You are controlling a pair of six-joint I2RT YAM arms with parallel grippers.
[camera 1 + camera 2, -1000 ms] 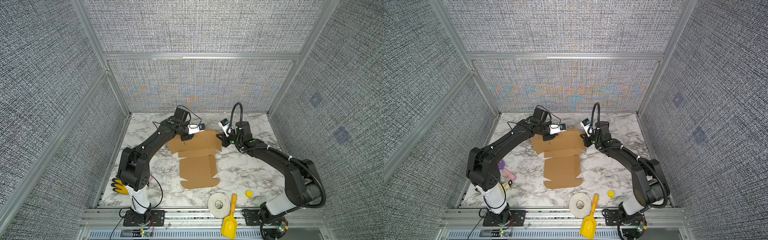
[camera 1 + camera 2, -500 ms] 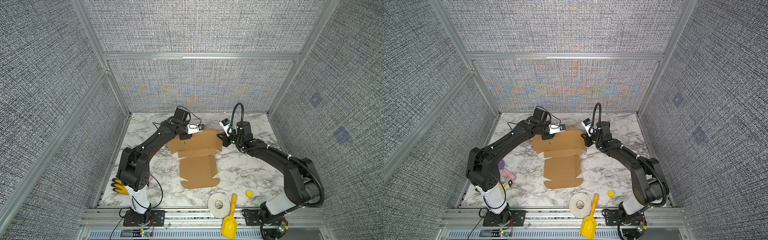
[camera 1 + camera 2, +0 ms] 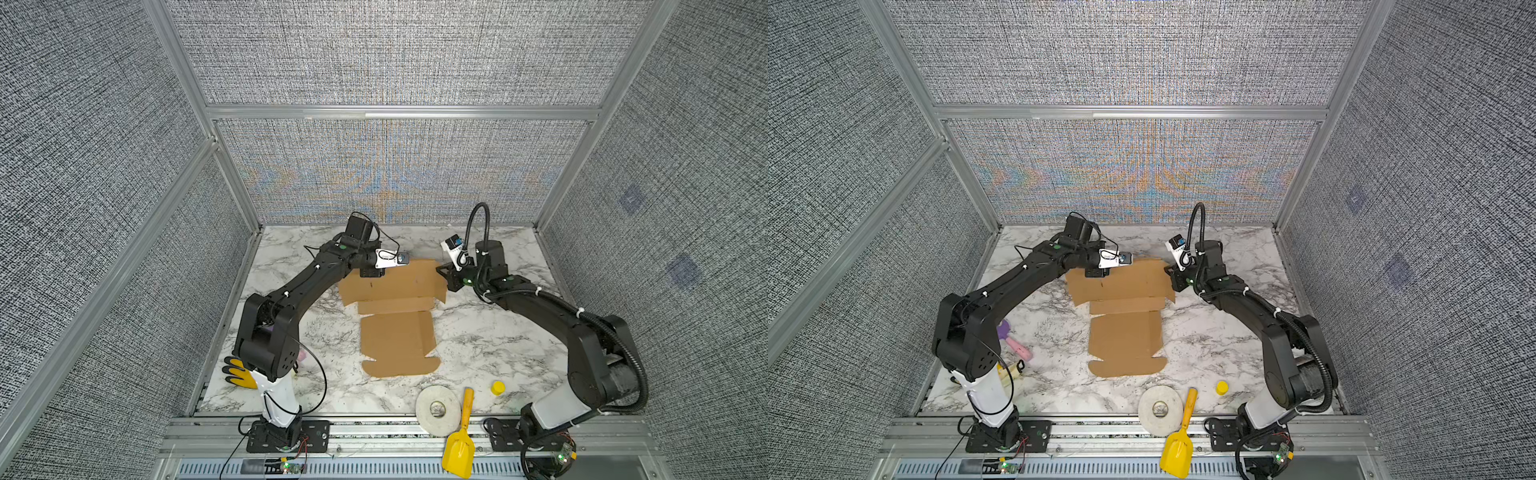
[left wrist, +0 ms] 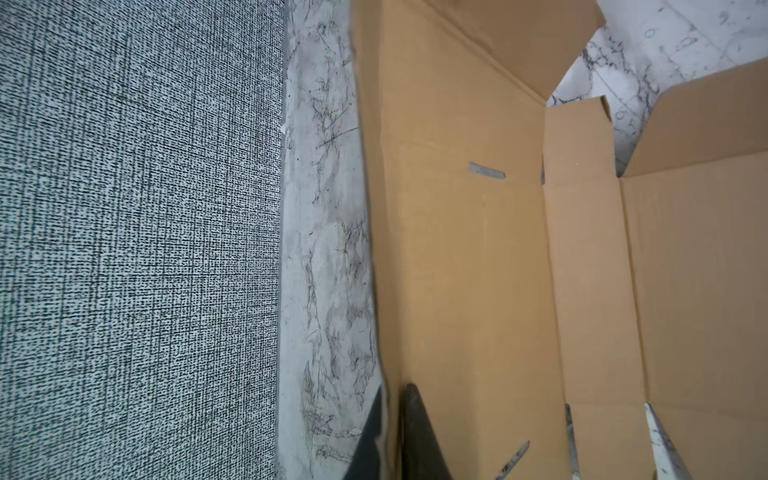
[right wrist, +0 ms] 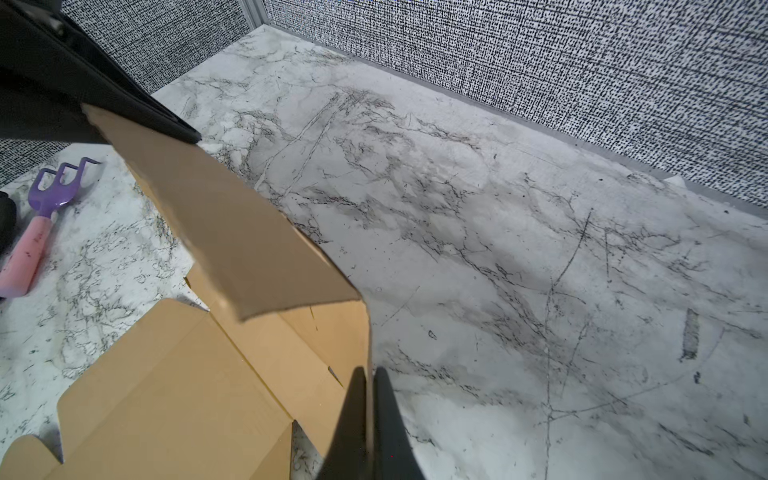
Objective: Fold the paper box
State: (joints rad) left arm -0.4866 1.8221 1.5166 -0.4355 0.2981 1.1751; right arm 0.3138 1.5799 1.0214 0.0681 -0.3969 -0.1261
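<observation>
the flat brown cardboard paper box [image 3: 395, 332] is laid out in the middle of the white marble bench [image 3: 490, 332], toward the back wall. its long side is run from the front of the bench to the back, as is shown in both top views. the wide part is at the back and the narrow part is at the front.

the back strip is held at two places. the left jaws are clenched on the back edge, well in from the left corner, and the right jaws are clenched on the back right corner, so no arm is nearer than the other. the rest of the sheet is spread toward the front, away from both jaws.

it is judged that the next move is turned on the fold line run from left to right just in front of the jaws. the back strip would have to be tipped over that line by both arms together.

in the top views the strip is seen almost flat. in the right wrist view it is shown lifted and tilted, with its thin edge pinched between two dark fingers [image 5: 353, 424]. in the left wrist view a small slot [image 4: 486, 171] is shown in the sheet.
</observation>
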